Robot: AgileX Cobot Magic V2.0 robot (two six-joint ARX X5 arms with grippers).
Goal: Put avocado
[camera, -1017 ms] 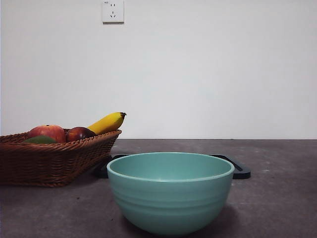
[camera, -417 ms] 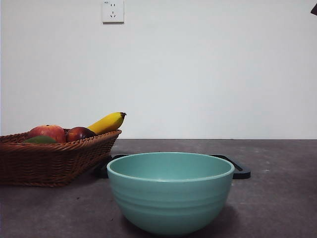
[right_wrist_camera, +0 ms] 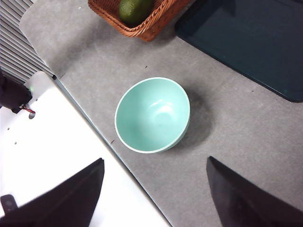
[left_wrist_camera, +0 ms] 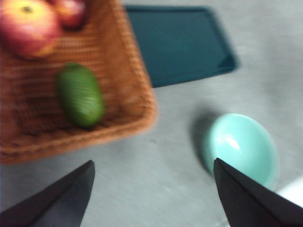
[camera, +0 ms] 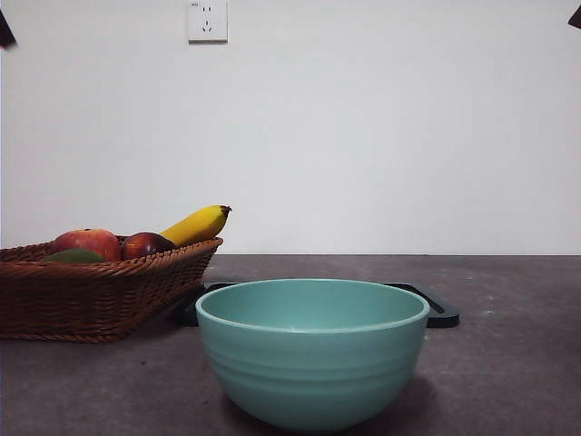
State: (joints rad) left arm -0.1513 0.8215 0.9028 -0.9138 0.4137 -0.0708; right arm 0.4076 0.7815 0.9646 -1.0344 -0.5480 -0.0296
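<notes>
Left gripper [left_wrist_camera: 151, 189], jaws spread and empty, had just entered at ten o'clock, high over the basket [left_wrist_camera: 137, 101]; avocado [left_wrist_camera: 80, 94] lay ungrasped, bowl [left_wrist_camera: 241, 149] waiting.

My right pincer [right_wrist_camera: 154, 198] hangs high with its jaws spread wide and nothing between them. Just ahead of them sits the mint bowl [right_wrist_camera: 152, 115] on the grey table [right_wrist_camera: 236, 127]. Farther off, the avocado [right_wrist_camera: 135, 9] lies in the wicker basket [right_wrist_camera: 151, 26], beside a dark tray [right_wrist_camera: 251, 42].
</notes>
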